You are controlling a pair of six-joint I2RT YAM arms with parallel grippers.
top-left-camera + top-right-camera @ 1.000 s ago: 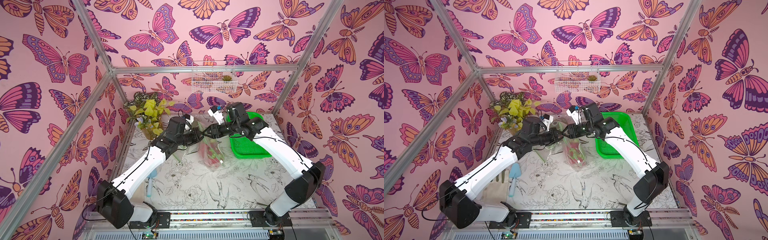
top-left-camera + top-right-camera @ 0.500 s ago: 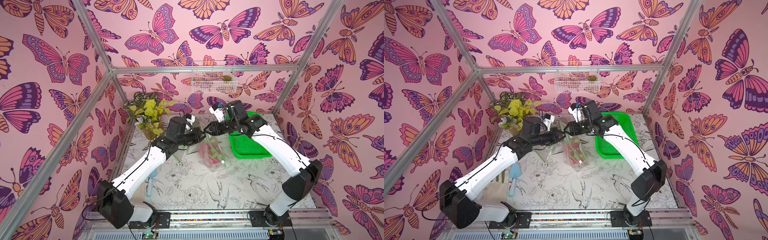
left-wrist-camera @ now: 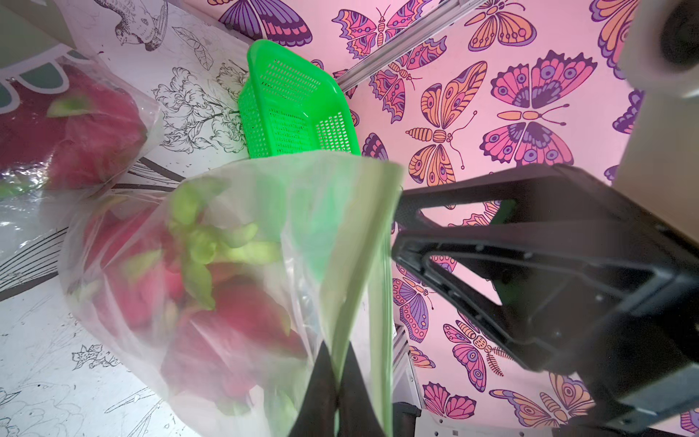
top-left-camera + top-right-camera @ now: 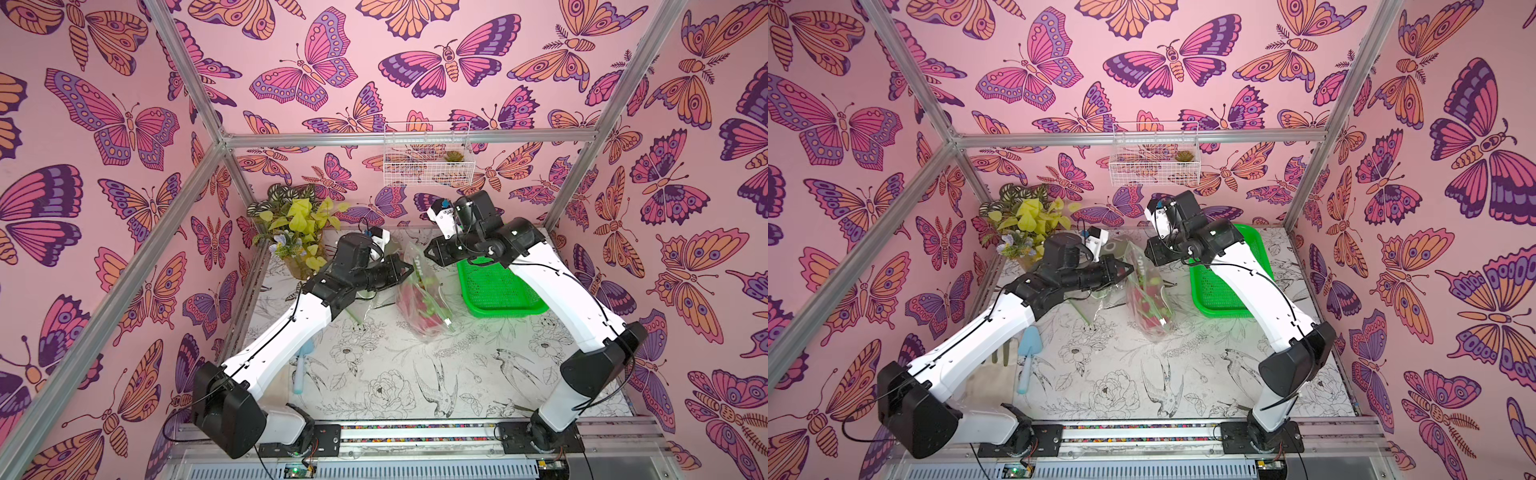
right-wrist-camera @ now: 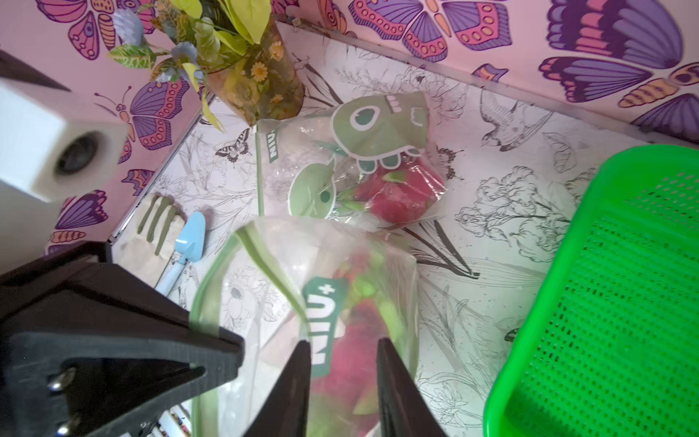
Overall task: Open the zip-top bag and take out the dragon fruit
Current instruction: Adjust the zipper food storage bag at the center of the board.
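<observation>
The bag (image 4: 419,291) is near the middle of the table (image 4: 374,386), with dragon fruit (image 4: 426,313) in it. The tray (image 4: 513,311) lies just beside it at 3 o'clock. A second bag (image 5: 363,151) lies at 9 o'clock. The potted plant (image 4: 299,224) stands at 10 o'clock, the little shovel (image 4: 1029,353) at 8 o'clock. A wire basket (image 4: 428,164) hangs on the wall at 12 o'clock.

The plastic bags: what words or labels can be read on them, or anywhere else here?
"NIU+": white letters on a green label on the lifted bag.
"NIU": green label on the second bag, lying on the table; anything further is unclear.
No other readable text.
</observation>
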